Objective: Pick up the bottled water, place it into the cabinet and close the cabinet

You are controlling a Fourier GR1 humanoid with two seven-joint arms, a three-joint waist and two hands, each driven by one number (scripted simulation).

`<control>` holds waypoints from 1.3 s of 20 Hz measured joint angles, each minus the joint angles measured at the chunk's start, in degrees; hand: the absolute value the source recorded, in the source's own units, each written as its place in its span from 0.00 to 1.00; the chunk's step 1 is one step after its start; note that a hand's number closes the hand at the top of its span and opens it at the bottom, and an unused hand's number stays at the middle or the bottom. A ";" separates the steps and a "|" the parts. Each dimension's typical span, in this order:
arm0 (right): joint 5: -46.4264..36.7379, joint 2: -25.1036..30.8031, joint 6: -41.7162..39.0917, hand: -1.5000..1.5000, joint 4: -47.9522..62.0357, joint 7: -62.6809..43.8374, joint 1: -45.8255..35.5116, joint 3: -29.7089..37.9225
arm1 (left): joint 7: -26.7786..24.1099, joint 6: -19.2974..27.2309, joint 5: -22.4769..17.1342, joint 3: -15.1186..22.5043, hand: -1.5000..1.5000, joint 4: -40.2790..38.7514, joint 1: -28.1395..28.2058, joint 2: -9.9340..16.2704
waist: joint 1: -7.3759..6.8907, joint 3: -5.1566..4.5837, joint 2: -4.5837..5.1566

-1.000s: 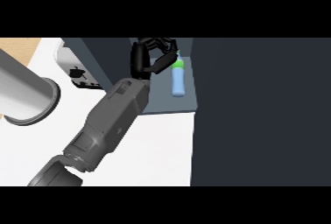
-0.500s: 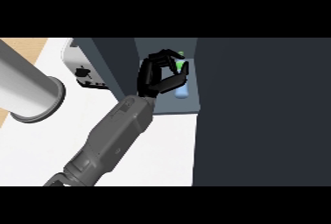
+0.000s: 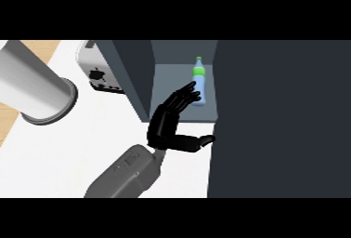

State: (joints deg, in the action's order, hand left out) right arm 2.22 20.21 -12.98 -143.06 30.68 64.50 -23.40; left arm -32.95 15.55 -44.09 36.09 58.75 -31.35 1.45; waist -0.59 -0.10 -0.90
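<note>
While the bottled water (image 3: 198, 86) stands inside the open cabinet (image 3: 179, 69) at about 12 o'clock in the head view, its green cap end points toward the back of the compartment. One black hand (image 3: 171, 128) reaches in from 6 o'clock on a grey forearm (image 3: 126, 174), and which arm it belongs to cannot be told. Its fingers (image 3: 184, 98) are straight and released, their tips just beside the bottle's lower body; whether they touch it cannot be told. The thumb (image 3: 204, 139) sticks out toward 3 o'clock, near the dark cabinet door (image 3: 281, 121). On the white tabletop (image 3: 68, 153), a toaster (image 3: 97, 69) sits at 10 o'clock, with a large grey cylinder (image 3: 31, 86) at 9 o'clock.
</note>
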 measured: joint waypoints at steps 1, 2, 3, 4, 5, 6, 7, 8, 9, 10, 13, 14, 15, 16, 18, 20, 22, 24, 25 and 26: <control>-0.16 0.01 0.26 0.00 0.00 0.28 0.37 -0.64 | -0.06 0.76 0.25 0.85 0.00 2.39 2.39 0.30 | -0.10 0.00 -0.03; -0.30 -0.04 0.62 0.00 -0.01 0.43 0.49 -1.06 | -0.40 0.99 0.47 1.55 0.00 4.61 5.07 1.29 | -0.29 -0.01 -0.04; -0.39 0.19 0.75 0.00 -0.02 0.72 0.69 -1.05 | -0.83 1.29 0.83 2.50 0.00 6.93 7.93 2.31 | -0.52 -0.01 -0.07; -0.52 -0.03 1.27 0.00 -0.01 0.72 0.46 -1.40 | -1.50 1.63 1.26 3.24 0.00 8.89 10.69 3.40 | -0.69 -0.01 -0.02; -0.63 0.10 1.55 0.00 0.01 0.67 0.39 -1.45 | -1.67 2.62 1.59 3.70 0.00 11.56 12.92 4.38 | -0.81 0.00 0.01; -0.75 0.39 1.75 0.00 -0.01 0.70 0.70 -1.65 | -1.54 3.27 1.71 3.92 0.00 14.32 15.05 5.93 | -0.94 0.00 -0.04; -0.85 0.96 1.77 0.00 -0.08 0.53 0.68 -1.56 | -1.93 3.60 1.96 4.20 0.00 16.52 17.22 7.29 | -1.07 -0.01 0.01; -0.99 1.55 1.57 1.00 -0.07 0.40 0.61 -2.03 | -2.34 3.14 1.81 4.08 0.00 18.68 19.49 9.14 | -1.12 -0.02 0.05; -1.17 2.53 1.06 1.00 -0.08 0.24 0.30 -2.25 | -2.85 2.68 1.60 4.21 0.00 20.51 21.83 10.48 | -1.32 -0.04 0.09; -1.57 3.51 0.45 1.00 0.07 0.35 -0.04 -2.64 | -3.32 2.17 1.38 4.34 0.00 22.52 24.16 11.93 | -1.45 -0.07 0.05; -2.57 7.33 -1.91 1.00 0.20 -0.30 -2.41 -3.00 | -4.53 0.04 1.33 4.58 0.00 27.21 28.96 16.41 | -2.10 -0.12 0.09; -3.03 8.63 -2.73 1.00 0.23 -0.31 -3.37 -3.20 | -4.93 -0.58 1.39 4.63 0.00 28.55 30.22 17.69 | -2.21 -0.15 0.01; -3.28 9.92 -3.41 1.00 0.23 -0.17 -4.14 -3.13 | -5.21 -1.43 1.16 4.37 0.00 29.76 31.54 19.29 | -2.30 -0.18 -0.07; -3.45 11.08 -3.96 1.00 0.20 -0.19 -4.99 -3.14 | -5.67 -2.24 0.95 4.04 0.00 30.92 32.79 20.69 | -2.43 -0.20 -0.09; -3.71 13.10 -4.62 1.00 0.10 -0.20 -6.53 -2.98 | -6.77 -4.23 0.34 2.78 0.00 33.03 35.25 24.03 | -2.68 -0.27 -0.12; -4.03 14.36 -4.67 1.00 0.04 -0.69 -8.26 -3.44 | -8.20 -6.04 -0.02 1.99 0.00 34.65 38.12 26.77 | -2.77 -0.31 -0.11; -4.28 15.47 -4.59 1.00 -0.07 -1.43 -10.09 -3.97 | -9.67 -7.82 -0.48 0.72 0.00 36.02 40.68 29.57 | -2.94 -0.36 -0.03; -4.46 15.61 -3.69 1.00 -0.23 -2.90 -11.48 -5.57 | -11.31 -9.67 -1.03 -0.61 0.00 36.96 43.22 32.06 | -3.01 -0.43 0.07; -4.52 15.57 -3.15 1.00 -0.29 -3.69 -12.18 -6.37 | -11.79 -10.62 -1.56 -1.56 0.00 37.77 44.26 33.58 | -3.12 -0.45 0.12; -4.56 15.39 -2.62 1.00 -0.32 -4.60 -13.12 -7.20 | -12.49 -11.86 -1.87 -2.23 0.00 38.42 45.51 35.08 | -3.33 -0.45 0.22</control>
State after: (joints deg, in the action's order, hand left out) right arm -2.34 35.60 -15.60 -143.38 26.08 51.38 -30.60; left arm -45.44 3.70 -45.96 33.85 97.17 14.16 36.54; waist -3.92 -0.55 -0.68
